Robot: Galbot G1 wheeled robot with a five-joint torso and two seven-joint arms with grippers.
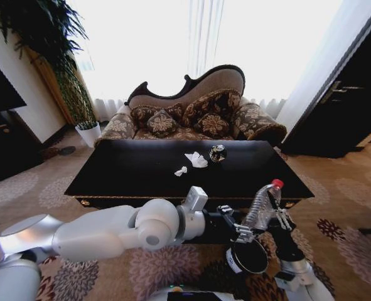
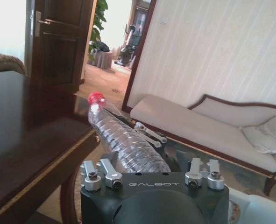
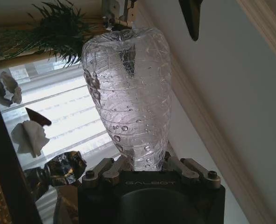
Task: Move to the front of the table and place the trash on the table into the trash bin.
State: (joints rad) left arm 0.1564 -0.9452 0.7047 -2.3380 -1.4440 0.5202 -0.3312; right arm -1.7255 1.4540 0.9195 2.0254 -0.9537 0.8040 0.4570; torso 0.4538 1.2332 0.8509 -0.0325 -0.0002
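My right gripper [image 1: 274, 213] is shut on the clear crinkled bottle [image 1: 262, 207], which tilts with its red cap [image 1: 277, 184] uppermost, at the near right end of the black table [image 1: 129, 169]. The right wrist view has the bottle [image 3: 128, 93] rising straight out of that gripper [image 3: 145, 161]. My left gripper [image 1: 237, 224] stands open at the bottle's base; its wrist view looks along the bottle [image 2: 123, 140]. The trash bin [image 1: 247, 256] sits on the floor right below the bottle. Two white paper wads [image 1: 196, 160] [image 1: 181, 170] and a dark shiny round object [image 1: 218, 153] lie on the table.
A patterned sofa [image 1: 198, 113] stands behind the table, with a white plant pot [image 1: 89, 133] at the far left. A dark door [image 1: 342, 106] is at the right. A pale bench sofa [image 2: 198, 126] lines the side wall. Patterned carpet surrounds the table.
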